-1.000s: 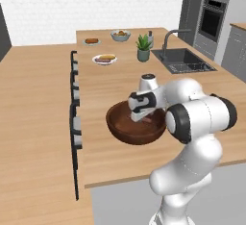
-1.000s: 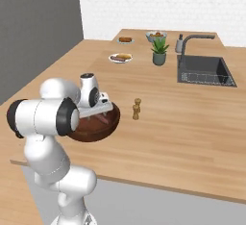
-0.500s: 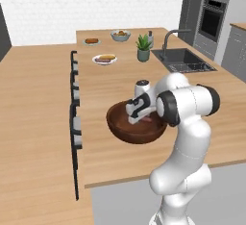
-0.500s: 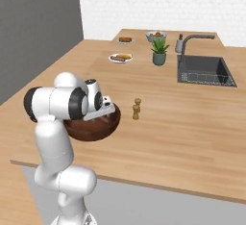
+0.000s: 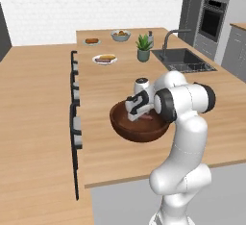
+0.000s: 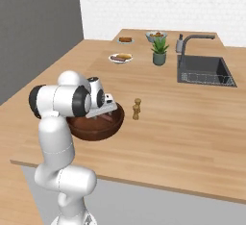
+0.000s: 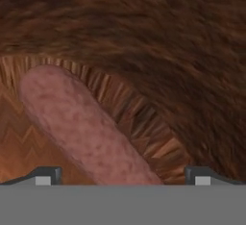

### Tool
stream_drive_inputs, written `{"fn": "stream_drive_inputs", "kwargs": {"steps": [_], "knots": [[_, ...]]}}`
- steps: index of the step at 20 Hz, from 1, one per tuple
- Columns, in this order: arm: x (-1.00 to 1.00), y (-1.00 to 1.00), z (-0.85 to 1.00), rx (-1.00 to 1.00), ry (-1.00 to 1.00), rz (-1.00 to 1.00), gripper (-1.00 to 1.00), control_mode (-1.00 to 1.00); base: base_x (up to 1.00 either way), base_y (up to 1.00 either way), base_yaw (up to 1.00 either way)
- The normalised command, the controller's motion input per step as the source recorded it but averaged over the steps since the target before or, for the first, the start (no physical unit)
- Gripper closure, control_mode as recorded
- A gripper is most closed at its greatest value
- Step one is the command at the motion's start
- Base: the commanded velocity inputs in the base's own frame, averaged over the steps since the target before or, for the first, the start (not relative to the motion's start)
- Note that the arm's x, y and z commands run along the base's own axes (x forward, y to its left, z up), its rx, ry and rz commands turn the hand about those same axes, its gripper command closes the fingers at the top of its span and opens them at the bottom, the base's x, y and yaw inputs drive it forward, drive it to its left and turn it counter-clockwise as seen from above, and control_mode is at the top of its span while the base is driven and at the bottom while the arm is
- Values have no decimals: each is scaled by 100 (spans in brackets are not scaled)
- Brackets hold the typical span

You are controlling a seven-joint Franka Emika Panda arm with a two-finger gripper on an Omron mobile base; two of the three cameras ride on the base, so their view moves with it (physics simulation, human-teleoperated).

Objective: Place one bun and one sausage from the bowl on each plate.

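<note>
The dark brown wooden bowl (image 5: 120,122) (image 6: 103,129) stands near the counter's front edge. My gripper (image 5: 135,115) (image 6: 103,111) reaches down inside it. In the hand view a pinkish sausage (image 7: 79,123) lies slantwise on the bowl's floor (image 7: 158,51), its near end between my gripper's (image 7: 123,177) wide-open fingertips (image 7: 46,176), which stand apart from it. No bun can be seen in the bowl. Far back, the white plate (image 5: 104,59) (image 6: 120,58) carries a tan bun and a dark piece. The pale blue plate (image 5: 92,42) (image 6: 125,40) holds a brown piece.
A small brown shaker (image 6: 136,109) stands just right of the bowl. At the back are a pale grey fruit bowl (image 5: 120,35) (image 6: 155,35), a potted plant (image 5: 143,47) (image 6: 159,51) and a sink with tap (image 5: 182,59) (image 6: 204,69). Dark stools (image 5: 75,99) line the counter's left side.
The hand has stayed down in the bowl, and the elbow has swung to the side. Jaws have stayed wide.
</note>
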Motion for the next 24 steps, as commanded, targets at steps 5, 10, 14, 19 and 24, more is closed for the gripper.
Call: {"fn": "stream_drive_inputs", "kwargs": {"steps": [5, 10, 14, 19, 24], "knots": [[0, 0, 0, 0, 0, 0, 100, -100, 0, 0, 0], [0, 0, 0, 0, 0, 0, 100, -100, 0, 0, 0], [0, 0, -19, 0, 0, 0, 100, -100, 0, 0, 0], [-13, 0, -21, 0, -9, 0, 100, -100, 0, 0, 0], [-34, 5, 84, -13, -22, -8, 100, -100, 0, 0, 0]]}}
